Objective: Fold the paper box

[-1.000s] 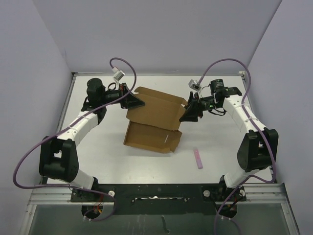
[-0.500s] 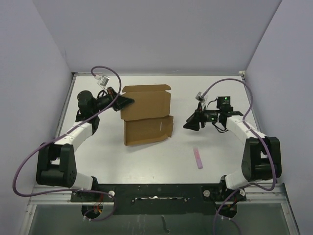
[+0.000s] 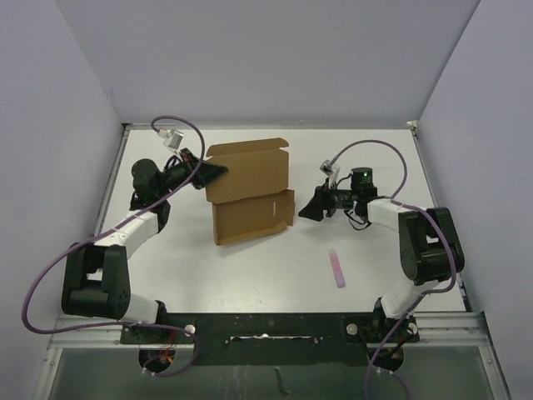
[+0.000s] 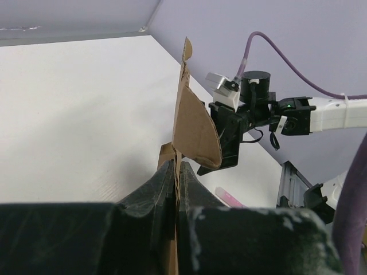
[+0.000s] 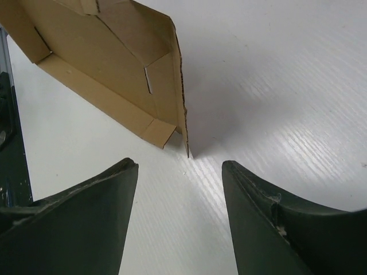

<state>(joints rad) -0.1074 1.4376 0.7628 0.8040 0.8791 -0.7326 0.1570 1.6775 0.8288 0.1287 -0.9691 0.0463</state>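
The paper box [image 3: 250, 193] is a brown creased cardboard sheet at mid-table. Its upper panel tilts up and its lower panel rests on the table. My left gripper [image 3: 218, 172] is shut on the upper panel's left edge. In the left wrist view, the fingers [image 4: 163, 183] pinch the sheet [image 4: 195, 129] edge-on. My right gripper [image 3: 306, 208] stands open just right of the box and does not touch it. In the right wrist view, the box [image 5: 109, 63] ends in a corner a little ahead of the right gripper [image 5: 179, 163], which holds nothing.
A small pink stick [image 3: 336, 268] lies on the white table [image 3: 166, 275] to the front right of the box, also seen as the stick [image 4: 232, 199] in the left wrist view. Purple walls close in the back and sides. A metal rail [image 3: 266, 327] runs along the near edge.
My right gripper opened wider and dropped lower beside the box. My left arm drew left, and the box swung round and squared up.
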